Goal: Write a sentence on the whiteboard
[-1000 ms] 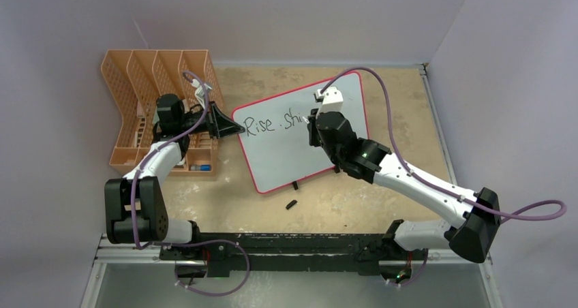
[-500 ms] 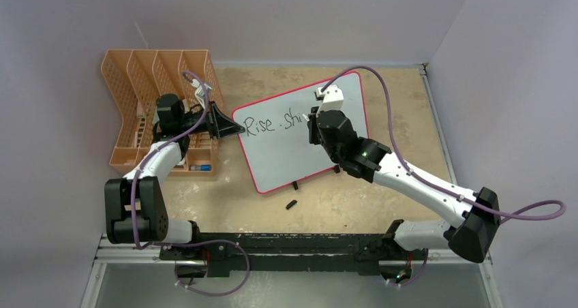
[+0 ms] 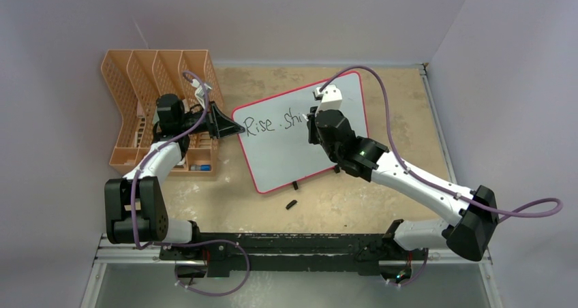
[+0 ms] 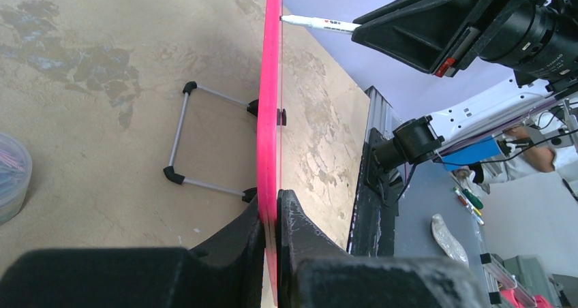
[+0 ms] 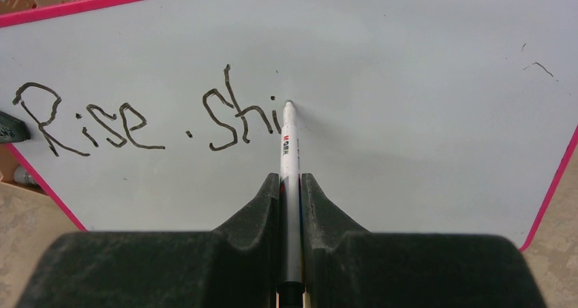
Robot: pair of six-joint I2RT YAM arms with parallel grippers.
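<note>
Right wrist view: right gripper (image 5: 290, 185) clamps a slim white marker (image 5: 289, 144), tip seemingly touching the large pink-rimmed white whiteboard (image 5: 422, 63) beside black handwritten lettering (image 5: 136, 120) "Rise . Shi". Arm barely shifted in the last second, no new stroke, sentence unfinished. Left gripper (image 4: 271, 209) pinches the board's edge.

The sentence (image 5: 136, 127) on the whiteboard (image 5: 422, 56) reads "Rise . Shi", ending just ahead of the right tool (image 5: 290, 180); small red print on its marker (image 5: 289, 151) is unreadable.
</note>
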